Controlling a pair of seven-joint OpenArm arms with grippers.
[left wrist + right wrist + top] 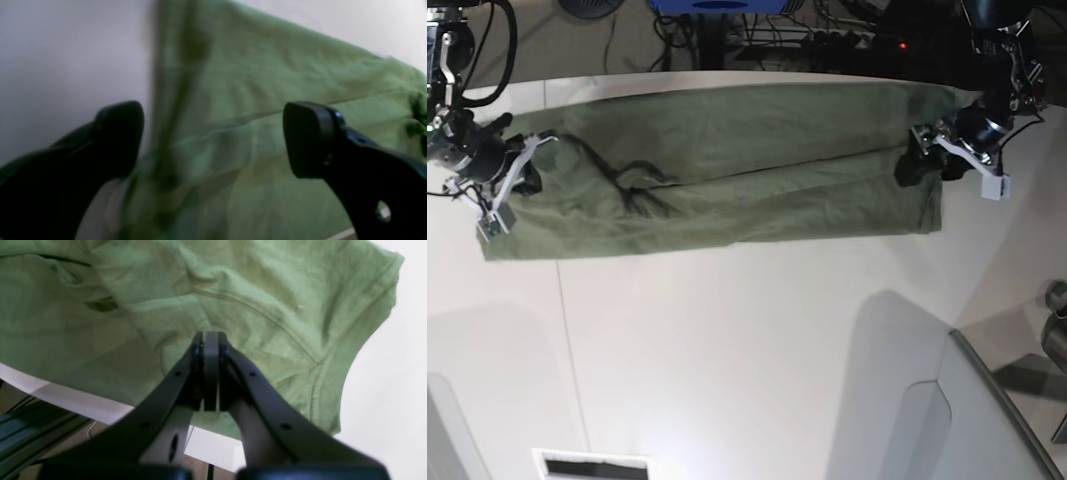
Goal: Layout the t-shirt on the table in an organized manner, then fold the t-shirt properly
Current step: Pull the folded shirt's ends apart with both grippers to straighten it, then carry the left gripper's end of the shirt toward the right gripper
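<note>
Two grippers flanking t-shirt [727, 170]

I found no text, label, brand, number or sign that I could read in any of my three views. The t-shirt [727, 180] showed only plain olive-green cloth with seams and wrinkles; no print was legible on it, and my left wrist view of it was too blurred to tell fine marks. The table [747, 340] was bare white where I could see it, and the equipment behind its far edge was too small and dark to read.
</note>
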